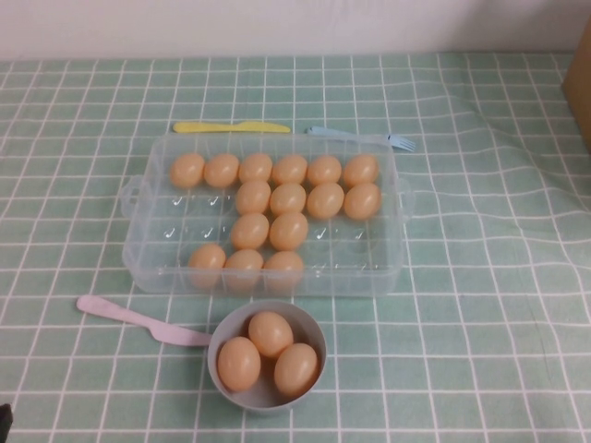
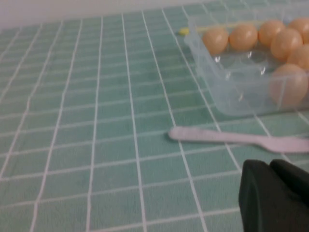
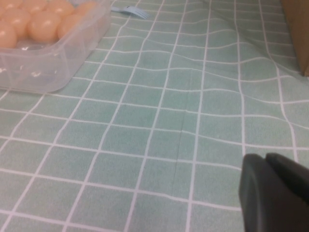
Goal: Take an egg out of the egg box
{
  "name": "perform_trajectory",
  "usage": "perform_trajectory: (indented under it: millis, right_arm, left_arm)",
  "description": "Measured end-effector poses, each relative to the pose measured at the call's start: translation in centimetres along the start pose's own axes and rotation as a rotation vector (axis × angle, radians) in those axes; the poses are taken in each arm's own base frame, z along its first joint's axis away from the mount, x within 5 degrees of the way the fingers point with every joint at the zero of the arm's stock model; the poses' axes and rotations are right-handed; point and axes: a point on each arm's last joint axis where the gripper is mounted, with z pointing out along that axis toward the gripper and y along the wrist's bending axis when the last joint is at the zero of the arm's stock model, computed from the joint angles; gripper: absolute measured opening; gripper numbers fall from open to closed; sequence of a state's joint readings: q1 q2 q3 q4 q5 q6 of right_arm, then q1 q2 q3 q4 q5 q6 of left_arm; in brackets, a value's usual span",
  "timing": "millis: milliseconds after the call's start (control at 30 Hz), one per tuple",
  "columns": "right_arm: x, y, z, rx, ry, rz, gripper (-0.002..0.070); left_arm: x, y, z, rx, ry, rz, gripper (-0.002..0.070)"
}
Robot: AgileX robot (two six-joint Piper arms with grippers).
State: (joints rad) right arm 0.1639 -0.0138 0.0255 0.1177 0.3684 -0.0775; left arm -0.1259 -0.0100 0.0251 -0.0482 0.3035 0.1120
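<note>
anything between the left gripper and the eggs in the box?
A pink plastic utensil lies on the cloth between the left gripper and the egg box, and the box's near wall fronts the eggs. From above, nothing covers them: no lid. The right gripper sits low over bare cloth, away from the box.

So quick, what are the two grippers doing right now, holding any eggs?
Left gripper: low over the tablecloth near the pink knife, holding nothing; closed.
Right gripper: over bare cloth, holding nothing; closed.
</note>
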Motion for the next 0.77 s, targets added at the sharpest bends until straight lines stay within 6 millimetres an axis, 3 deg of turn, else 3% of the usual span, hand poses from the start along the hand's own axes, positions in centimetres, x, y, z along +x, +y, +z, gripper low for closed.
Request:
perform_trajectory:
  millis: [100, 767]
  right_arm:
    - [0.00, 0.00, 0.00, 0.000, 0.000, 0.000, -0.0017]
    - [0.00, 0.00, 0.00, 0.000, 0.000, 0.000, -0.0017]
  left_arm:
    - [0.62, -0.03, 0.00, 0.002, 0.063, 0.007, -0.0003]
    - [0.65, -0.01, 0.00, 0.001, 0.065, 0.011, -0.0003]
